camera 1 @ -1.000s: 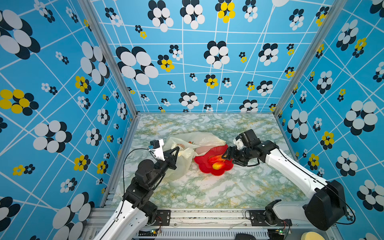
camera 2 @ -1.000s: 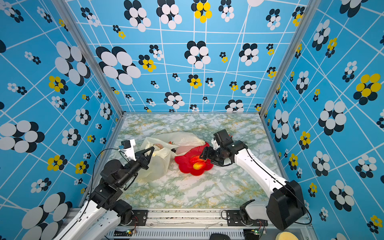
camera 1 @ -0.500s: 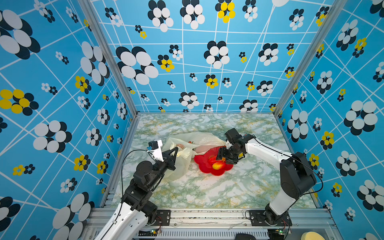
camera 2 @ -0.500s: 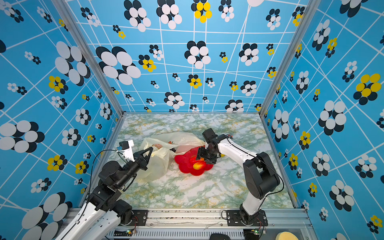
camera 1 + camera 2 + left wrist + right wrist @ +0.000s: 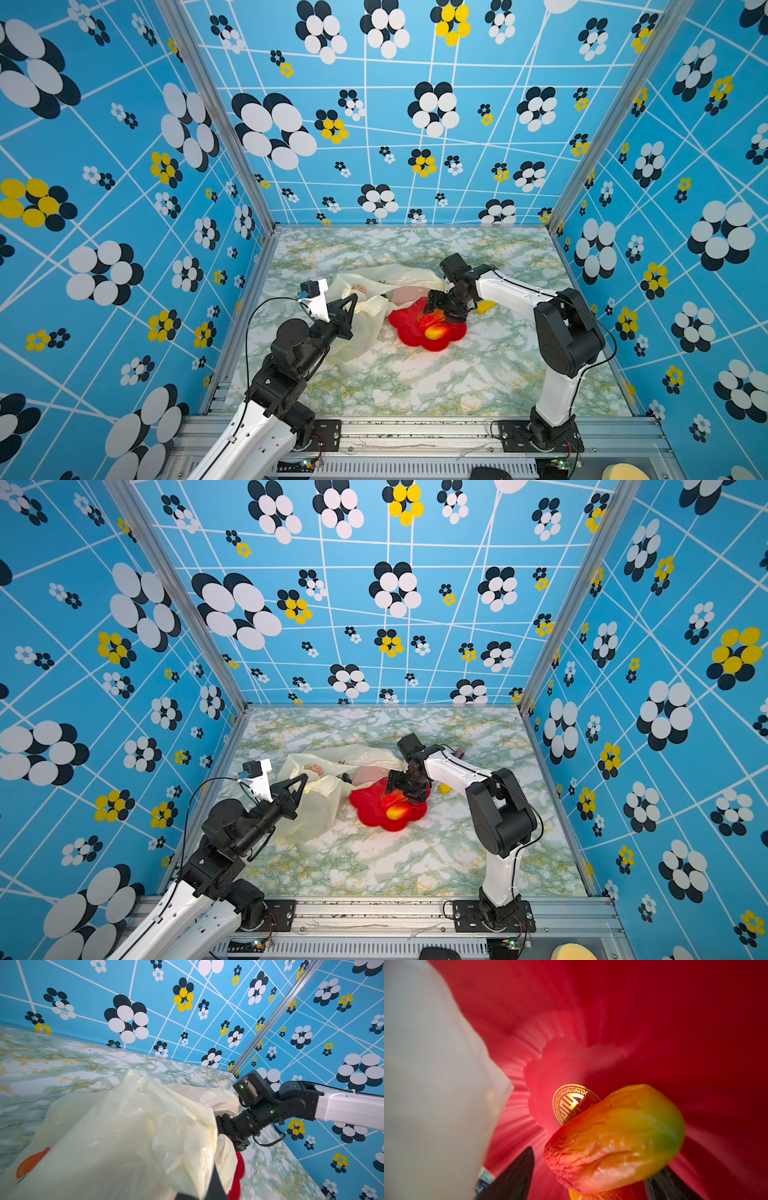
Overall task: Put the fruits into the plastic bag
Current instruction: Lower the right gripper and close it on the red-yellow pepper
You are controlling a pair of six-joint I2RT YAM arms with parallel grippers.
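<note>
The plastic bag [image 5: 374, 286] [image 5: 328, 766] lies crumpled, cream-yellow, left of the red flower-shaped plate [image 5: 405, 332] [image 5: 365, 812]. My left gripper [image 5: 353, 300] [image 5: 304, 780] is shut on the plastic bag's edge [image 5: 135, 1136] and holds it lifted. Two fruits lie on the plate: a red-orange one [image 5: 430, 320] [image 5: 392, 799] and a yellow-red one [image 5: 437, 331] [image 5: 397, 812]. My right gripper [image 5: 445, 312] [image 5: 405, 789] is low over the plate's far side. In the right wrist view it [image 5: 596, 1159] stands open astride the red-orange fruit [image 5: 612, 1136], with a gap at one finger.
A flat yellow strip [image 5: 484, 306] [image 5: 444, 788] lies on the marble table right of the plate. A small dark piece [image 5: 345, 777] shows at the bag's mouth. Blue flowered walls close in three sides. A yellow sponge [image 5: 623, 471] sits beyond the front rail.
My right gripper has moved left from the plate's right edge to its far side, and the arm has folded closer. The left gripper still holds the bag, barely shifted.
</note>
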